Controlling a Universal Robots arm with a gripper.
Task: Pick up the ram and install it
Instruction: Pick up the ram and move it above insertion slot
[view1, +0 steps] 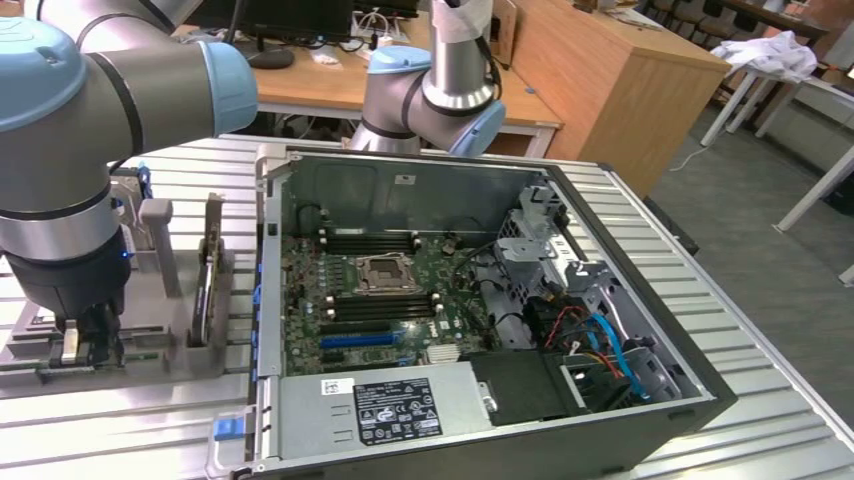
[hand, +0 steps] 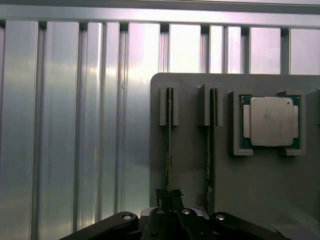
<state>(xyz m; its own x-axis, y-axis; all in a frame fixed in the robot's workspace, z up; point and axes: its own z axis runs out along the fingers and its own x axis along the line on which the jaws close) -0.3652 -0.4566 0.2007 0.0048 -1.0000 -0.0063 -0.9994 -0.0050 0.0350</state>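
The ram (hand: 169, 150) is a thin green stick standing on edge in a slot of a grey holder (hand: 190, 130). My gripper (hand: 168, 194) is down over its middle, with the two fingertips (hand: 161, 194) pressed close on either side of the stick. A second stick (hand: 210, 160) stands in the neighbouring slot. In the exterior view my gripper (view1: 83, 348) reaches down onto the holder (view1: 167, 355), at that view's left, beside the open computer case (view1: 667, 400). The motherboard's black memory slots (view1: 380, 241) lie inside the case near the processor socket (view1: 387, 272).
A silver processor (hand: 271, 121) rests in a pocket of the holder next to the sticks. Everything sits on a ribbed metal table (hand: 60, 130). Cables and a drive cage (view1: 601, 340) fill the case's right side, and a power supply (view1: 387, 410) sits at its front. A second arm (view1: 447, 70) stands behind.
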